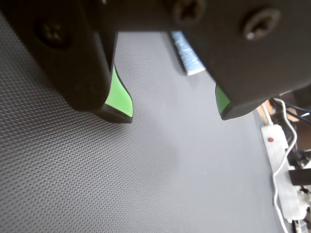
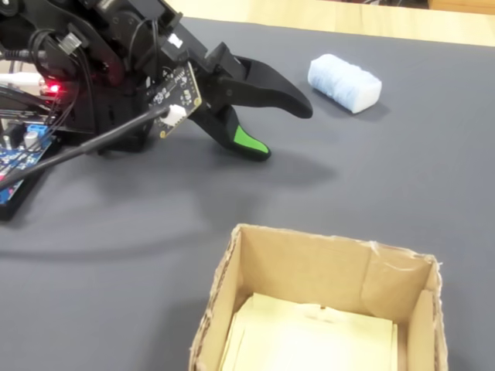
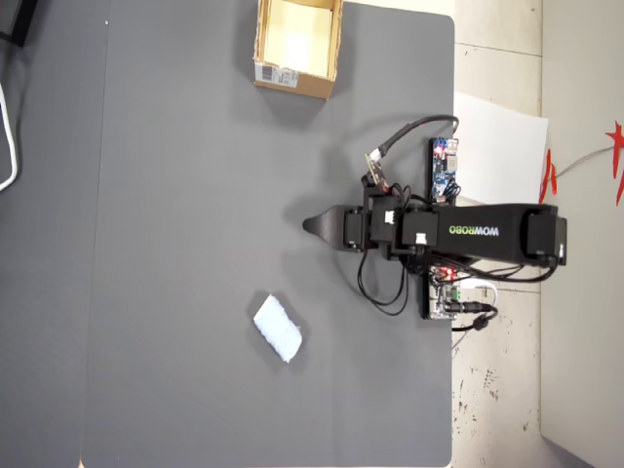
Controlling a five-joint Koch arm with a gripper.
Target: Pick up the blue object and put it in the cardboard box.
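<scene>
**Gripper empty above the mat; block and box well apart**

The gripper (image 2: 286, 131) is seen in the fixed view with its two black jaws spread apart, one tip lifted and the other, lined with a green pad (image 2: 249, 142), angled down close to the mat (image 2: 402, 185). In the wrist view the gripper (image 1: 177, 116) is shown with a wide gap between its fingertips, and only bare mat is seen in that gap. Nothing is held.

The blue object (image 2: 345, 82) is found lying on the mat, beyond the jaw tips and to their right in the fixed view, clear of the gripper. In the overhead view the blue object (image 3: 278, 328) is located below and to the left of the gripper (image 3: 312, 226), near it but not touching. Only a strip of it (image 1: 188, 54) is visible in the wrist view, at the top between the jaws.

The cardboard box (image 3: 297, 47) is placed at the top edge of the mat in the overhead view, well apart from the block. It stands open, with a pale yellowish interior. A white label (image 3: 277, 74) is carried on its outer side. In the fixed view the cardboard box (image 2: 302, 267) occupies the lower foreground.

A blue circuit board (image 3: 446, 168) is seen beside the arm (image 3: 487, 234).
</scene>
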